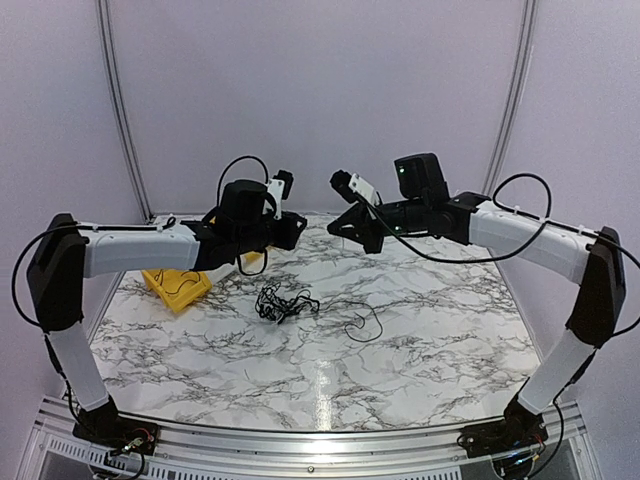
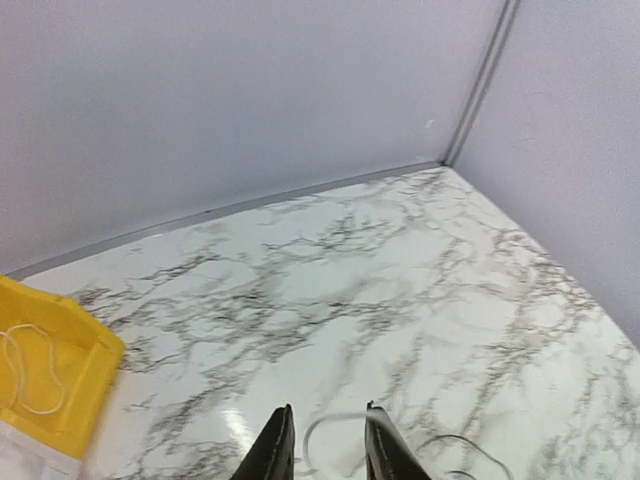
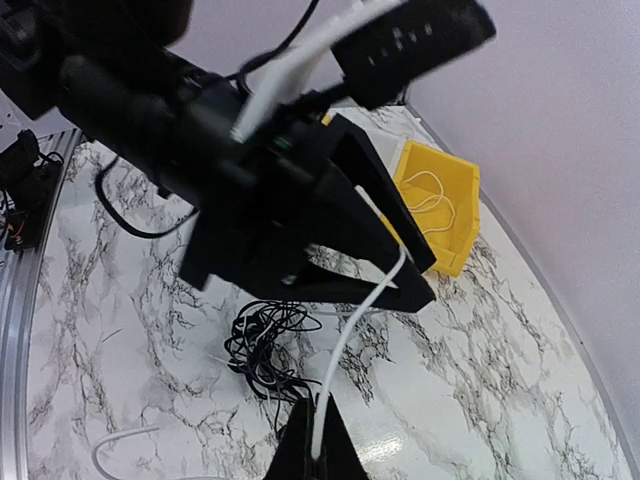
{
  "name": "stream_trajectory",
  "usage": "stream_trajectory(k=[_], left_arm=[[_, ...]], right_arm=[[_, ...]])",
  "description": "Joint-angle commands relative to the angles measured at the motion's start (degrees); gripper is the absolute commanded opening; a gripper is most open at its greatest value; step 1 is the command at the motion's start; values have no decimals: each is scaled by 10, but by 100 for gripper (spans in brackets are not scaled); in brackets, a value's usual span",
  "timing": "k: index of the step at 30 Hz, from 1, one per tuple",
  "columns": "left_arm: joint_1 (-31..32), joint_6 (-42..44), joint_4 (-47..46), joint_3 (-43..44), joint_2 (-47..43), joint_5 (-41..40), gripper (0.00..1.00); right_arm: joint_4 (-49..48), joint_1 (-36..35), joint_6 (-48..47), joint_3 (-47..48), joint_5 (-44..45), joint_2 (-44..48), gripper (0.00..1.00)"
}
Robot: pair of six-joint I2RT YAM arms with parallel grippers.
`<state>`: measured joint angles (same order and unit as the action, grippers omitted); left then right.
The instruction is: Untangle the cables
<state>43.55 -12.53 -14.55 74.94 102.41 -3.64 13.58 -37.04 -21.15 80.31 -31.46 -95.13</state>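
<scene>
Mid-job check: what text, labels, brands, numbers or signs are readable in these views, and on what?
No readable text in any view.
yellow bin: no label shows.
black housing on the right wrist: a green light only, no lettering.
left wrist camera, seen from the right wrist: small dots, too blurred to read.
cables and white cable: no print visible.

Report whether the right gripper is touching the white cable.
Touching: in the right wrist view the right gripper is shut on the white cable, which runs up out of its grip.
</scene>
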Motion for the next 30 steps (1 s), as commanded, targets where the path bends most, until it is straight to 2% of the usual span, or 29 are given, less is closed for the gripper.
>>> stream_trajectory(k=[1,6,10,13,16,20,24,30], left_arm=[[-40,-21,-40,0,29,-152,22],[-91,-42,-94,-41,12,-93,0],[-93,-6,-102,-54,-17,-32,0],[-93,-3,-98,-80,-51,-46,0],[-93,13,-94,-115,-87,-32,32],[-78,76,-93,-171,-156,129,51],[-32,151,-87,-184,-185,160,58],[-10,202,-37,-118,-147,170,64]], right_arm=[[5,8,4,-9,-20,60,0],[2,22,3,-20,-15,60,0],[7,25,3,-16,-6,38,0],[11,24,2,-9,-2,25,0],[16,24,1,-8,0,18,0],[19,23,-5,-9,4,12,0],[22,20,-10,-8,1,5,0],[34,5,-20,-1,3,-3,0]])
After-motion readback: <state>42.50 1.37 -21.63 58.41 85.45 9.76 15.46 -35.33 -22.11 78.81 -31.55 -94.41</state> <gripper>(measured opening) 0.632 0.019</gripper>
